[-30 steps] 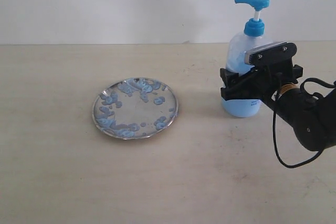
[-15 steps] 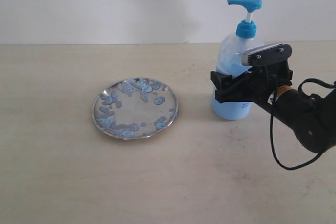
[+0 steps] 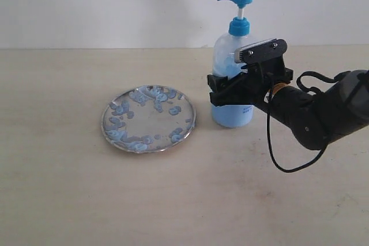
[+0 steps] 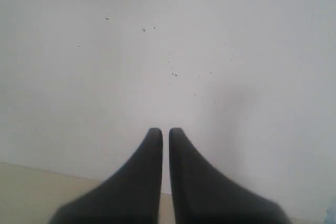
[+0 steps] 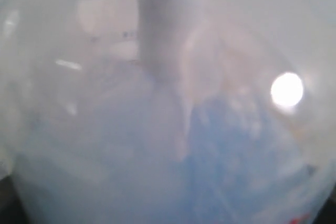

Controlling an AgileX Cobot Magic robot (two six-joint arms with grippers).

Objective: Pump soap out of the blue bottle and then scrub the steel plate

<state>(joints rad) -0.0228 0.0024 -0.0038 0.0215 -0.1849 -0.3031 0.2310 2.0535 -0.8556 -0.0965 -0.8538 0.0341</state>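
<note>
The blue bottle [image 3: 233, 61] stands upright just right of the steel plate [image 3: 149, 118], its blue pump head pointing left. My right gripper [image 3: 230, 93] is shut on the bottle's body, black fingers wrapped around its middle. In the right wrist view the bottle [image 5: 168, 129] fills the frame, with its dip tube and pale blue liquid showing. Bluish patches speckle the plate's rim area. My left gripper [image 4: 165, 132] is shut with nothing in it, facing a pale wall, and does not show in the exterior view.
A beige tabletop [image 3: 86, 200] spreads around the plate and bottle, with a white wall behind. A black cable [image 3: 277, 159] loops under the right arm.
My right gripper has slid the bottle leftward across the table, from well right of the plate to close beside it. The plate has not moved.
</note>
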